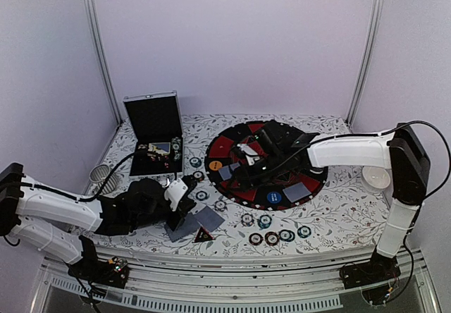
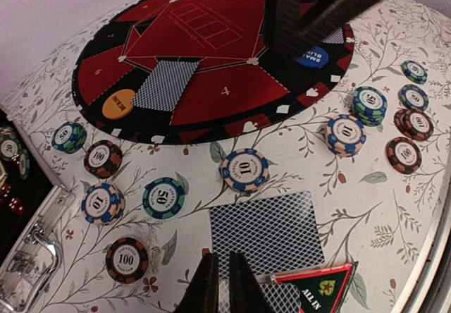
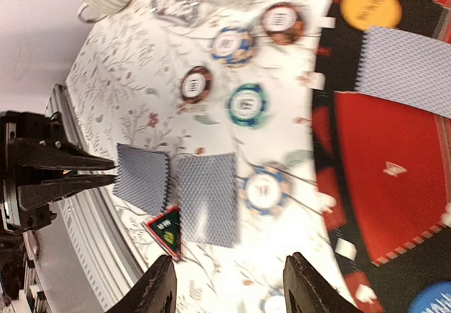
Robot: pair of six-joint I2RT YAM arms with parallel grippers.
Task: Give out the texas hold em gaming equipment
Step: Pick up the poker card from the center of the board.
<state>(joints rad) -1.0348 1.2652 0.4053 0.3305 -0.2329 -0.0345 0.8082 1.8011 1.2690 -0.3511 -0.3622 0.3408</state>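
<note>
Left gripper (image 2: 223,264): jaws appear barely parted, nothing between them, tips just beside a grey-blue-backed card (image 2: 271,232) lying flat on the tablecloth (image 2: 310,144). Right gripper (image 3: 232,285): jaws wide apart, empty, above the mat (image 1: 220,146). Poker chips (image 2: 244,170) lie scattered nearby.

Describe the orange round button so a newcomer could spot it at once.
Start at the large round red-and-black mat in the middle of the floral tablecloth. On its black rim, at the left edge in the top view, lies the orange round button, next to a grey-blue-backed playing card. It is the only orange disc, plain-edged, unlike the striped-edge poker chips nearby.
</note>
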